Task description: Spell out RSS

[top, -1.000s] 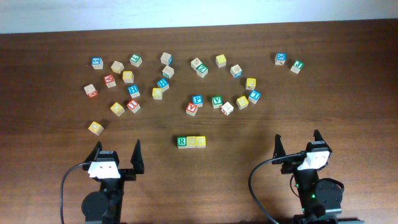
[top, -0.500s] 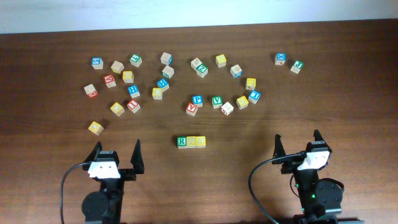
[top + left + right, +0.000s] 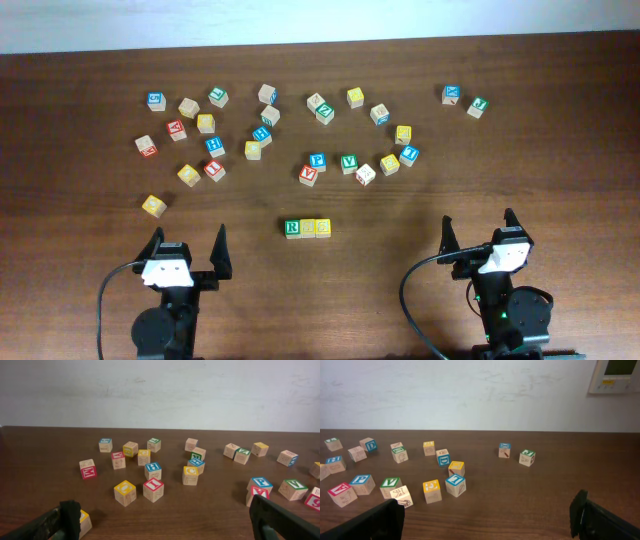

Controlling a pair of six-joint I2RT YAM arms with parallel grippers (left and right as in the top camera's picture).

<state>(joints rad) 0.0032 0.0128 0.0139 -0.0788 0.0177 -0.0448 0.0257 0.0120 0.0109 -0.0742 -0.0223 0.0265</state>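
Three blocks stand in a touching row at the table's front middle: a green R block [image 3: 292, 228], a yellow S block [image 3: 308, 228] and a second yellow S block [image 3: 322, 228]. My left gripper [image 3: 186, 247] is open and empty at the front left, well left of the row. My right gripper [image 3: 479, 231] is open and empty at the front right. In both wrist views the fingers are spread wide with nothing between them [image 3: 165, 522] [image 3: 487, 520]. The row is out of both wrist views.
Several loose letter blocks lie scattered across the far half of the table, from a blue one [image 3: 155, 100] at the left to a green one [image 3: 477, 107] at the right. A lone yellow block [image 3: 153, 205] sits near my left gripper, also in the left wrist view [image 3: 84, 521].
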